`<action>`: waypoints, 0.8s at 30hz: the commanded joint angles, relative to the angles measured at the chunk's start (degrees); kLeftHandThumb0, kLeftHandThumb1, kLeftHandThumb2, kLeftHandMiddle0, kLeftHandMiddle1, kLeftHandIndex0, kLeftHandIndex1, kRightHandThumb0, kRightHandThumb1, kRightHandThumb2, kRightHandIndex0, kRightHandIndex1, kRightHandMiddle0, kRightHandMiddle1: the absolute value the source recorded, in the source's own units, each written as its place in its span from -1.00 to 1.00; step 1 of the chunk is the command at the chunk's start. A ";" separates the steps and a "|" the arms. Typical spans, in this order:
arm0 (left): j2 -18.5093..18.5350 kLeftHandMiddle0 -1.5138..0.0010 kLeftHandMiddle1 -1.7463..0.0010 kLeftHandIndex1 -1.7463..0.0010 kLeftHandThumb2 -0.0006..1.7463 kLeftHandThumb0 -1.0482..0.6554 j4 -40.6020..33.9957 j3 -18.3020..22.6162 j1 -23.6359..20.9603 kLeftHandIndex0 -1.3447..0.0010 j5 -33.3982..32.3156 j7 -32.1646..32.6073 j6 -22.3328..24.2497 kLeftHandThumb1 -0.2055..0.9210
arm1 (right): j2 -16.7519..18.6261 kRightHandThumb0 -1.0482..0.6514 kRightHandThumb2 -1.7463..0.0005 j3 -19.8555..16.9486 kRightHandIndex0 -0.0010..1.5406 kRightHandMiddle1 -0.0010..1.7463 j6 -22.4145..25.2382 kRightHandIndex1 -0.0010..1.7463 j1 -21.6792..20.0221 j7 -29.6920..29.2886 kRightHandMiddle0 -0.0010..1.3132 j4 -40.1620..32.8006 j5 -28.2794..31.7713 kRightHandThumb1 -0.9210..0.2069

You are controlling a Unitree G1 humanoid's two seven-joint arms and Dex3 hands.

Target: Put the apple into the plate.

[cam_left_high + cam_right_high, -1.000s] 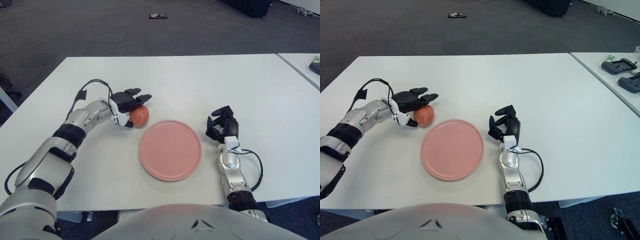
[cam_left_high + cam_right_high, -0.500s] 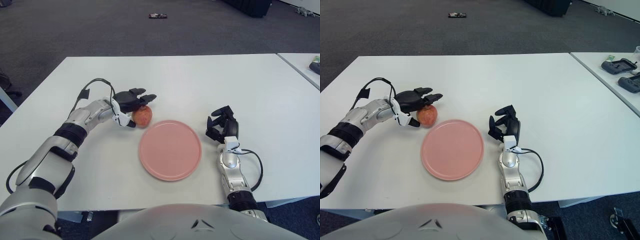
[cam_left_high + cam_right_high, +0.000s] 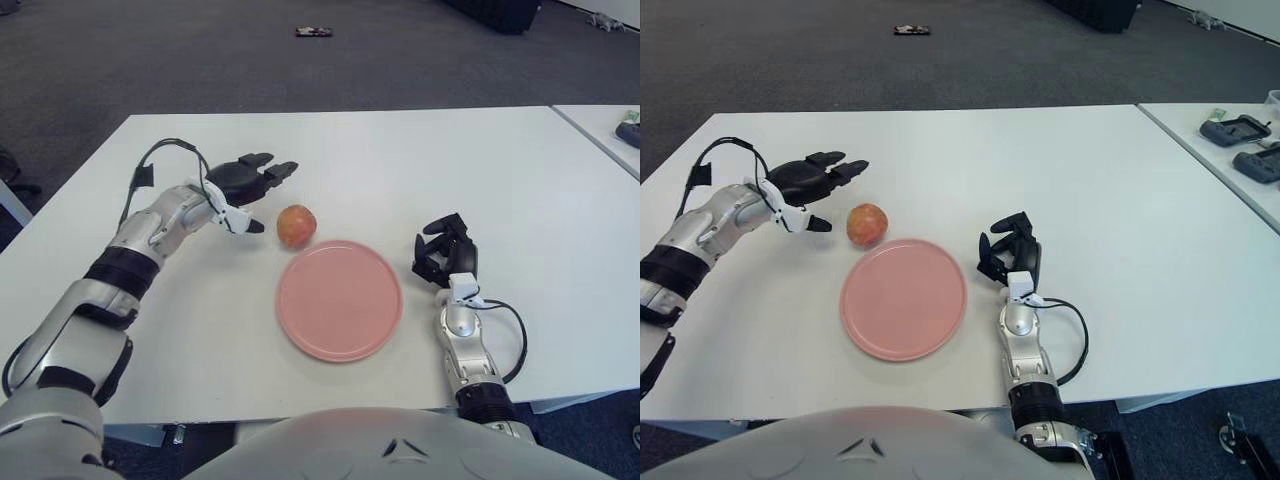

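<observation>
A red-yellow apple [image 3: 296,225] sits on the white table just beyond the far-left rim of the pink plate [image 3: 340,299]. My left hand [image 3: 246,185] hovers a little to the apple's left, fingers spread, apart from it and holding nothing. My right hand [image 3: 443,252] shows to the right of the plate, fingers curled and empty.
The white table [image 3: 400,160] runs wide behind the plate. A second table at the far right carries dark handheld devices [image 3: 1238,133]. A small dark object [image 3: 314,32] lies on the grey carpet beyond.
My left hand rose a little beside the apple, fingers still spread. The apple stayed on the table, slightly further right. The right hand has not moved.
</observation>
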 commanded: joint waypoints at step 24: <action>-0.17 1.00 1.00 1.00 0.04 -0.88 -12.08 4.06 5.73 1.00 -7.54 -4.02 0.44 0.13 | -0.26 -0.25 -0.22 -1.27 -0.16 1.00 -1.54 0.93 -0.60 2.10 -0.32 1.34 2.67 -0.30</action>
